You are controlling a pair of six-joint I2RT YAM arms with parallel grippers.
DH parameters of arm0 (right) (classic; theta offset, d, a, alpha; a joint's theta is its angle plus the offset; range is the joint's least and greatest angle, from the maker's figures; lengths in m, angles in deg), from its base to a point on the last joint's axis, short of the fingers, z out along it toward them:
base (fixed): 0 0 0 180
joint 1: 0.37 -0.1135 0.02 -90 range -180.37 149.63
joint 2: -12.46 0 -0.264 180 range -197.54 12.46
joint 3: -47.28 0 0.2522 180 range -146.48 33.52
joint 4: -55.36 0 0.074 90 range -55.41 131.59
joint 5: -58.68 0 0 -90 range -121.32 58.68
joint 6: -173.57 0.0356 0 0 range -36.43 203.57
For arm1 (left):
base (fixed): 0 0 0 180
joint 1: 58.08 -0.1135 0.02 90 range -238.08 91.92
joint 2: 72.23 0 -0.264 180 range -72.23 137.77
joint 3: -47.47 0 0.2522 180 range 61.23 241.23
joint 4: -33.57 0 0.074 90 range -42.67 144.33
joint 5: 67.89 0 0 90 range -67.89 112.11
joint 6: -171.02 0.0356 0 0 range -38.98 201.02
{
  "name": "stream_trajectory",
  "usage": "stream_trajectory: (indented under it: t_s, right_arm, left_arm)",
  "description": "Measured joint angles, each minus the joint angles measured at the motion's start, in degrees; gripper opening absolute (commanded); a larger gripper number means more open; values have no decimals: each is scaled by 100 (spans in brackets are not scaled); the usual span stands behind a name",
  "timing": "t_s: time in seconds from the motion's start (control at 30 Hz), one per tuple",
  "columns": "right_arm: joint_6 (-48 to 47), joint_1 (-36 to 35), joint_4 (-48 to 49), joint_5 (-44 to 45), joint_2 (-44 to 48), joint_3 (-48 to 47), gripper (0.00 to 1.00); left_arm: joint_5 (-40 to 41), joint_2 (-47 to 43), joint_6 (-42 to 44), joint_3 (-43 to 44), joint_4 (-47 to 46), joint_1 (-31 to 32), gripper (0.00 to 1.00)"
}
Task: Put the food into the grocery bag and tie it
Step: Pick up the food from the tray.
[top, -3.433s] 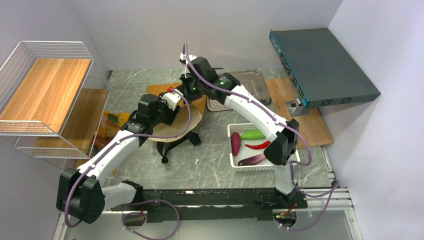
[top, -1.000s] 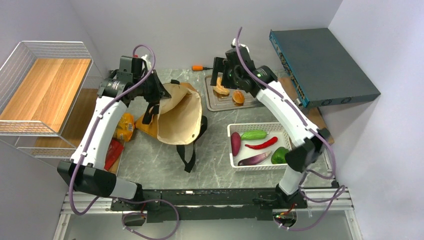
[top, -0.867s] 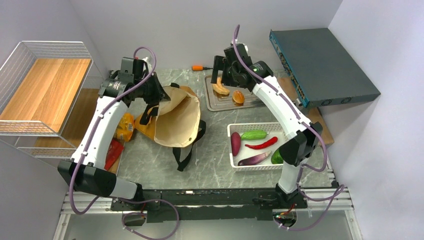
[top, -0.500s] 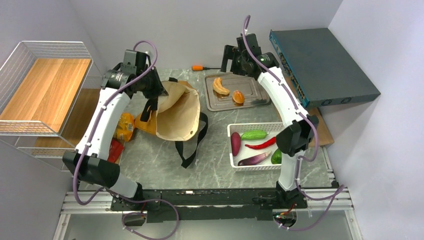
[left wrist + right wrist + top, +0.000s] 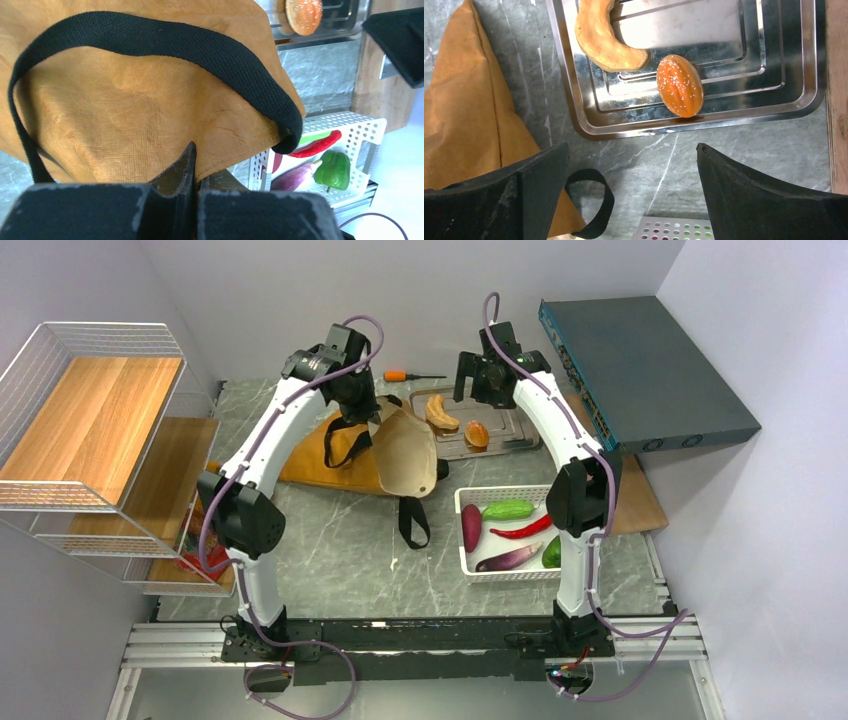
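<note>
- Mustard-ochre fabric of the grocery bag [image 5: 385, 455] is seen at the centre of the top view, draped on the table [image 5: 340, 560] just left of the steel tray [image 5: 814, 95], with the pale lining turned toward the lower right.
- One edge of the cloth is pinched by the left gripper [image 5: 194, 155], whose fingers are pressed together on it. The hold is judged to be meant to lift the mouth so that food can be dropped in.
- A black strap [image 5: 200, 47] is looped across the raised cloth.
- No food is seen inside the bag.
- The right gripper [image 5: 630, 150] is held above the near rim of the tray, fingers spread wide with nothing between them, presumably ready for a bread piece.
- A curved bread piece [image 5: 606, 42] and a seeded bun [image 5: 680, 86] lie close together on the tray at the upper centre of the right wrist view.
- A magenta root [image 5: 471, 527] is lying in the white basket [image 5: 465, 570] below the tray, beside a red chilli [image 5: 520, 531] and a green pepper [image 5: 552, 552].
- The lifted cloth and a strap loop beside the tray could be snagged on the way across.
- An orange-handled screwdriver [image 5: 405, 375] lies close behind the bag and tray; a grey box [image 5: 640, 370] and a wire shelf [image 5: 90, 420] stand well apart.
</note>
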Motion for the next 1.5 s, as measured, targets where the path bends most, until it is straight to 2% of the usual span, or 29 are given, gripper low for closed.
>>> stream_trajectory:
  t_s: [0.3,0.57,0.8,1.27,1.5]
  right_arm:
    - [-153,269,13,-511,-597,-197,100]
    - [-94,214,149,-1145,-1239,-531,100]
    - [76,61,479,-1443,-1652,-1113,100]
    - [319,-157,1744,-1058,-2396,-1561,100]
    - [267,-157,1993,-763,-2564,-1561,100]
  left_arm:
    - [256,138,219,92,380,-164,0]
    - [201,-57,260,-334,348,-651,0]
    - [37,-74,264,-553,280,-748,0]
    - [-358,-494,256,-1338,129,-1547,0]
    - [-435,-636,258,-1598,24,-1532,0]
